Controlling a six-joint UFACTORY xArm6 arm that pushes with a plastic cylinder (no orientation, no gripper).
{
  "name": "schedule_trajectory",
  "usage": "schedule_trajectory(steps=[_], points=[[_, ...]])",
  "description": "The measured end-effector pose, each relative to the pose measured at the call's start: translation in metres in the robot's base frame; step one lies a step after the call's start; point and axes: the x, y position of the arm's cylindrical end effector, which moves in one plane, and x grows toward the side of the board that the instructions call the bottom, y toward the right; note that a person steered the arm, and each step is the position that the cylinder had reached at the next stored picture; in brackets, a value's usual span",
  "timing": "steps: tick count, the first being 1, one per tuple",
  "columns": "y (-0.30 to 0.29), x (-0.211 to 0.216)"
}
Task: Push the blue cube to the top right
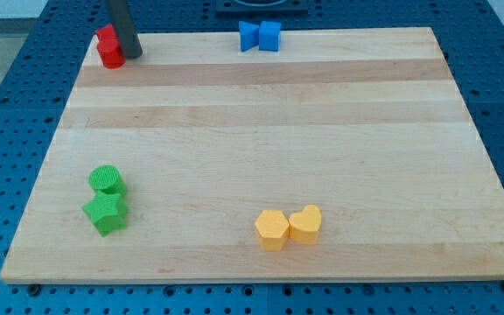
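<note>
The blue cube point(270, 36) sits at the board's top edge, a little right of centre, touching a second blue block point(249, 35) of a triangular shape on its left. My tip point(132, 54) is at the top left of the board, right beside a red block point(108, 47) and touching or nearly touching its right side. The tip is far to the left of the blue cube.
The wooden board point(261, 157) lies on a blue perforated table. A green cylinder point(107, 180) and a green star block point(106, 213) sit at the bottom left. Two yellow blocks, one hexagonal point(272, 229) and one heart-shaped point(305, 223), touch at the bottom centre.
</note>
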Motion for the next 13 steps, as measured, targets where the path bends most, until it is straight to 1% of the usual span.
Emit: schedule_trajectory(steps=[1, 2, 3, 6, 7, 8, 9, 10, 11, 13], points=[[0.003, -0.028], [0.045, -0.028], [0.105, -0.027], [0.256, -0.027], [0.288, -0.026], [0.285, -0.025], [0.246, -0.024], [0.23, -0.006], [0.252, 0.016], [0.364, 0.016]])
